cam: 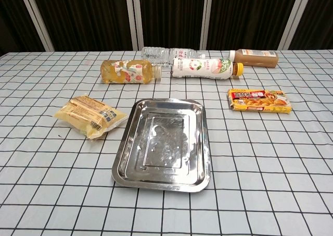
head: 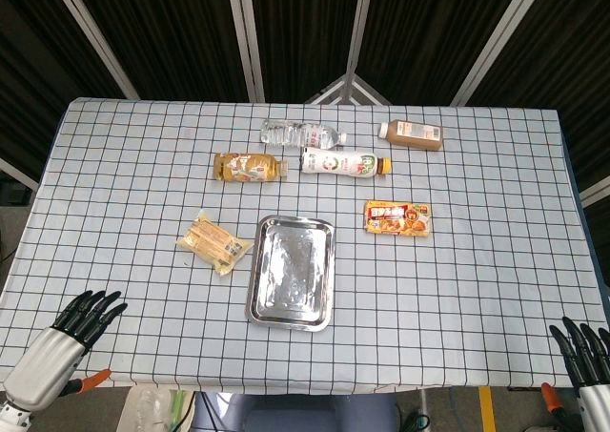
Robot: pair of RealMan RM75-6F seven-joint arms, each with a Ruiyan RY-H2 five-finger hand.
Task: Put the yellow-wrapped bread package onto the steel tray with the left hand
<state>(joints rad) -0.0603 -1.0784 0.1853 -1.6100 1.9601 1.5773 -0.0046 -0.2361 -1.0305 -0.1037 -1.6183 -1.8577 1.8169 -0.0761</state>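
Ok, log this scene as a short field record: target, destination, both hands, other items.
target: yellow-wrapped bread package, flat on the cloth, left of the tray, untouched
destination: steel tray, nothing in it
left hand: near table edge, fingers spread, holds nothing
right hand: near right corner, holds nothing
other items: four bottles lying down, orange snack packet

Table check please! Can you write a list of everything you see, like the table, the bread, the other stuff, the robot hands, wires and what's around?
Surface: checked tablecloth, lying flat.
Job's things: yellow bread package lies on the cloth, left of the steel tray; tray holds nothing.
Clutter: four bottles lying on their sides behind the tray: clear, yellow, white, brown. Orange snack box right of the tray.
Robot hands: left robot hand and right robot hand at the near edge, fingers apart, holding nothing.
Cables: black ones below the near table edge.
Surroundings: dark curtains, pale frame bars.
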